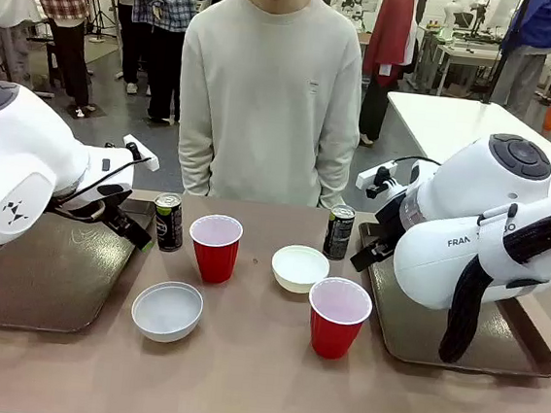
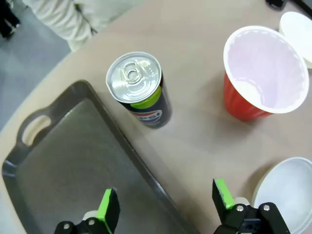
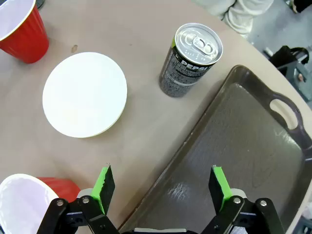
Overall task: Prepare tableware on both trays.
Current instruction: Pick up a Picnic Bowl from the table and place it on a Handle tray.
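Tableware stood on the counter (image 1: 248, 389) between the left tray (image 1: 34, 286) and right tray (image 1: 405, 331), both bare. You had the left gripper (image 2: 165, 200) and right gripper (image 3: 162, 184) open, holding nothing. The cans (image 1: 168, 222) looked stiff and slick, best taken mid-body; the empty cups (image 1: 215, 248) seemed light and crushable, needing a gentle squeeze; the empty bowls (image 1: 167, 310) suited a rim grip.

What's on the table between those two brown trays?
In the front view: left can, right can, far red cup, near red cup, far bowl, near bowl, all on bare tabletop.
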You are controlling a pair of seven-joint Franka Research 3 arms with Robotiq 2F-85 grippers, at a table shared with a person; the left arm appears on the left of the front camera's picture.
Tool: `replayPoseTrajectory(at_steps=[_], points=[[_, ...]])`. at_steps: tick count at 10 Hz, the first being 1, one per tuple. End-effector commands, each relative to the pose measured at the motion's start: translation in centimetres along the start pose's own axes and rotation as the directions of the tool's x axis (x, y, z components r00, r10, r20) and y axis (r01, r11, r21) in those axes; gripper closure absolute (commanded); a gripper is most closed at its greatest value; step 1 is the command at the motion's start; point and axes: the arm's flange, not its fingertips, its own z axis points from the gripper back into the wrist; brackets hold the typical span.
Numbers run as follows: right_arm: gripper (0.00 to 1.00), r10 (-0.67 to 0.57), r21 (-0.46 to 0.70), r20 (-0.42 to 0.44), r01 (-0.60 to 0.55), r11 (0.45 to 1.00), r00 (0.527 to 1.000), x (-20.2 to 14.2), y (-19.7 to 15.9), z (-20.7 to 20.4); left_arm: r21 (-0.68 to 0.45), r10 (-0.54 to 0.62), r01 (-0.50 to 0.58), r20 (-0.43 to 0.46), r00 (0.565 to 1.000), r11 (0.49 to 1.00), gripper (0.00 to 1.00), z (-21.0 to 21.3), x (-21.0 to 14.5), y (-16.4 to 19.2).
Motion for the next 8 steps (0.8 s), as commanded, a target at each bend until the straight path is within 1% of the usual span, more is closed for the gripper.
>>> replayPoseTrajectory(at_steps=[1, 8], points=[[0.00, 0.000, 0.000, 0.000, 0.000, 1.000, 1.000, 0.00, 0.00, 0.00, 0.000, 0.000, 0.000, 0.000, 1.000, 1.000, 0.00, 0.00, 0.00, -0.01], [0.00, 0.000, 0.000, 0.000, 0.000, 1.000, 1.000, 0.00, 0.00, 0.00, 0.000, 0.000, 0.000, 0.000, 1.000, 1.000, 0.00, 0.00, 0.00, -0.01]])
